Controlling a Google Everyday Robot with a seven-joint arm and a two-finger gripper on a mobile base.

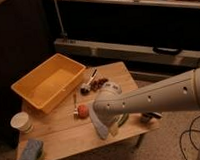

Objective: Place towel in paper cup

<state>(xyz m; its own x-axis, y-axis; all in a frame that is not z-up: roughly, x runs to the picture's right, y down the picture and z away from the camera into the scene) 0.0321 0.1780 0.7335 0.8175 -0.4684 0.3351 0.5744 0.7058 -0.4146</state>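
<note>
We see the gripper (pixel 106 130) in front of the bin (pixel 64 92) and to its right, low over the near edge of the table (pixel 61 141). Its jaws point down and stand wide apart, with nothing between them. The pale arm (pixel 159 97) reaches in from the side away from the bin. The cup (pixel 20 120) stands upright just in front of the bin's left corner, well apart from the gripper. We can pick out part of the towel below the gripper (the arm hides much of the table to the bin's right). A blue sponge (pixel 30 151) lies in front of the cup, further from the bin. A red ball (pixel 83 111) sits between the bin and the gripper. Small clutter (pixel 91 86) lies just right of the bin.
</note>
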